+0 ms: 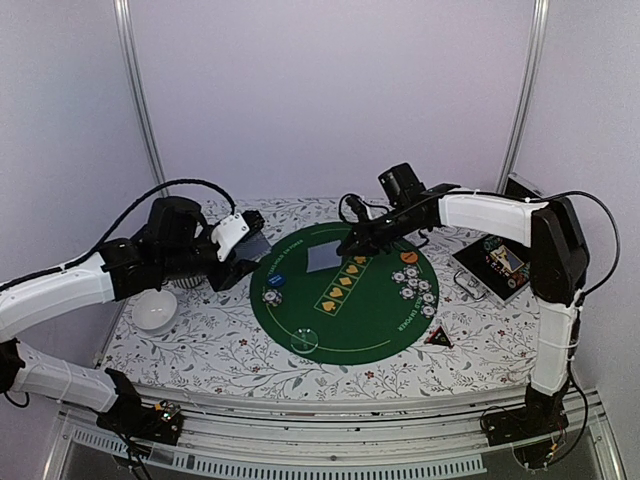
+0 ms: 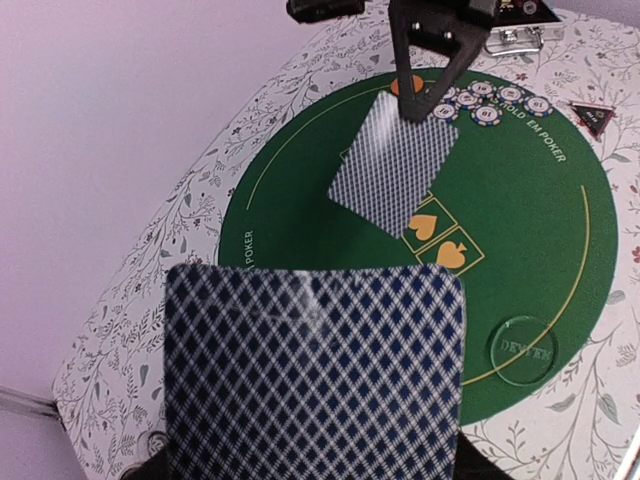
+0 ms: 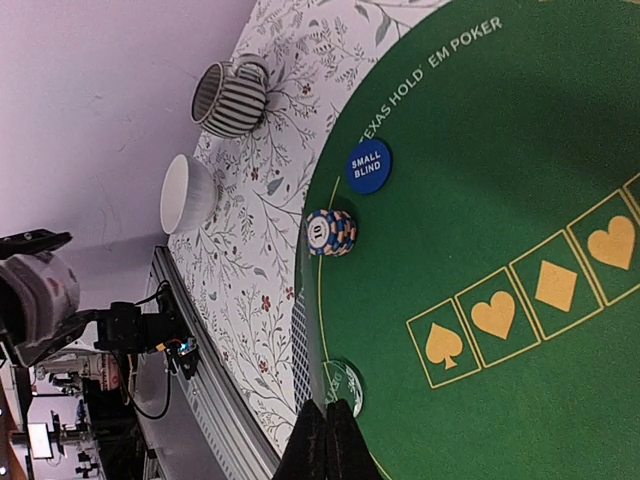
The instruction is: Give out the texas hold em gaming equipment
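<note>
White walls (image 1: pixel 330 100) back a floral worktop (image 1: pixel 200 350) carrying a round green mat (image 1: pixel 370 325). At left in the overhead view, the left gripper (image 1: pixel 243 258) clamps the deck (image 2: pixel 315 370), its backs a blue-and-white diamond lattice, probably as the supply to deal from. Right of it, a blue button (image 3: pixel 368 166) and a chip stack (image 3: pixel 331 232) mark one seat. At centre the right gripper (image 2: pixel 418 105), pinched shut, holds one card (image 2: pixel 393 168) by its edge, tilted over the mat's marked boxes, seemingly for laying down. More chips (image 1: pixel 415 285) cluster at right.
</note>
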`<move>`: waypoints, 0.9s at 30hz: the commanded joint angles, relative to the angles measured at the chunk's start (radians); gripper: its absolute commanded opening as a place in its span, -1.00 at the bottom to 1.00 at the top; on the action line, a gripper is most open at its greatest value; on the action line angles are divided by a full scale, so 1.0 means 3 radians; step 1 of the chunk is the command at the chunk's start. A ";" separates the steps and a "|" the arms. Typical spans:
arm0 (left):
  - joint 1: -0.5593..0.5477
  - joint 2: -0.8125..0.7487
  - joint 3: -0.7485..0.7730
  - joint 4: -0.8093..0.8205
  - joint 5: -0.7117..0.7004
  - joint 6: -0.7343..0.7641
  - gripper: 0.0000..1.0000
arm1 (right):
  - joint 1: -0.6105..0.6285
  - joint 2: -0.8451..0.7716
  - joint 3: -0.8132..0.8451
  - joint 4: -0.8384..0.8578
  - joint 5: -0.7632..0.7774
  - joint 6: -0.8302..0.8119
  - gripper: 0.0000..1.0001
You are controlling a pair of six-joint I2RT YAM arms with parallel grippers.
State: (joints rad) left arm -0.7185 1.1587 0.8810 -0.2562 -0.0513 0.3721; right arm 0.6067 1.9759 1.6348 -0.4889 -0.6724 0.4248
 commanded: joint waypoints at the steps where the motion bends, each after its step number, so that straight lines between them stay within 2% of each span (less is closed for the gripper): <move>1: 0.0091 -0.0118 -0.0095 0.0194 0.0085 -0.0044 0.10 | 0.0120 0.0316 0.0169 0.0345 -0.0176 0.0227 -0.97; 8: 0.0161 -0.0152 -0.0152 0.0218 0.0163 -0.0071 0.10 | 0.0123 0.0805 0.0442 0.0366 -0.0199 0.0322 -0.97; 15: 0.0187 -0.0185 -0.0186 0.0240 0.0237 -0.0070 0.10 | 0.0090 0.0958 0.0578 0.0500 -0.0183 0.0477 -0.97; 20: 0.0187 -0.0190 -0.0196 0.0241 0.0255 -0.0072 0.10 | -0.0186 0.0818 0.0429 0.0500 -0.0015 0.0407 -0.97; 27: 0.0191 -0.0194 -0.0206 0.0245 0.0268 -0.0064 0.10 | -0.0780 0.0607 0.0133 0.0461 0.0265 0.0263 -0.97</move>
State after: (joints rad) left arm -0.6758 1.1191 0.8345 -0.2199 0.0154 0.3614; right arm 0.4747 2.2356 1.7287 -0.3500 -0.6628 0.5381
